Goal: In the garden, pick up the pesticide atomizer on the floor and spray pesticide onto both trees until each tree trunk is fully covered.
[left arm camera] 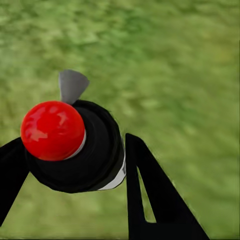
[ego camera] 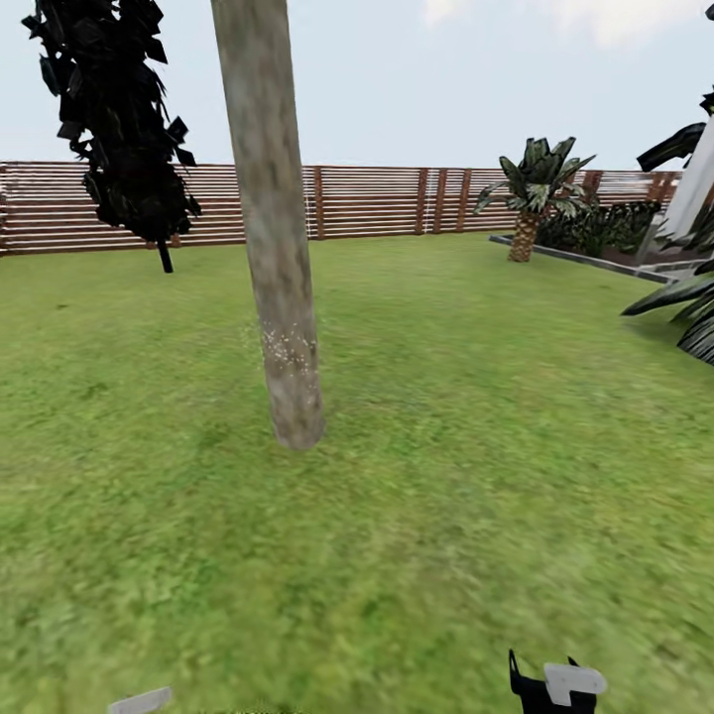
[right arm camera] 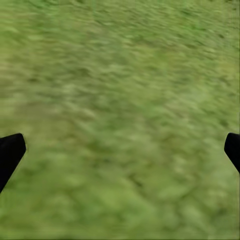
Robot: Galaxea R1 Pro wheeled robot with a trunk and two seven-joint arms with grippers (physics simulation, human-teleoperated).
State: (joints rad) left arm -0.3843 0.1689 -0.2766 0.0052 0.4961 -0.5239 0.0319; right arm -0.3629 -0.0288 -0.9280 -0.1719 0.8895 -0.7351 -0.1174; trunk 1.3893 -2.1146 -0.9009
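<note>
A thick grey-brown tree trunk (ego camera: 276, 248) is seen standing in the grass lawn (ego camera: 446, 446) left of centre in the head view, leaning slightly, with a patch of fine white speckles on its bark low down. To its left a black cypress-like tree (ego camera: 114, 119) is set before the brown slatted fence (ego camera: 377, 201), and a short palm (ego camera: 531, 193) is placed at the far right beside a grey-edged bed. In the left wrist view the pesticide atomizer (left arm camera: 75, 147) is gripped between the two black fingers (left arm camera: 150, 195) of the left gripper (left arm camera: 70, 165), its red nozzle top turned toward the camera, with grass beneath. In the right wrist view the right gripper (right arm camera: 120, 150) is held wide apart and empty, only its fingertips (right arm camera: 10, 152) being visible at the frame's edges over the lawn. Part of the right arm (ego camera: 553, 689) is seen at the lower edge of the head view.
</note>
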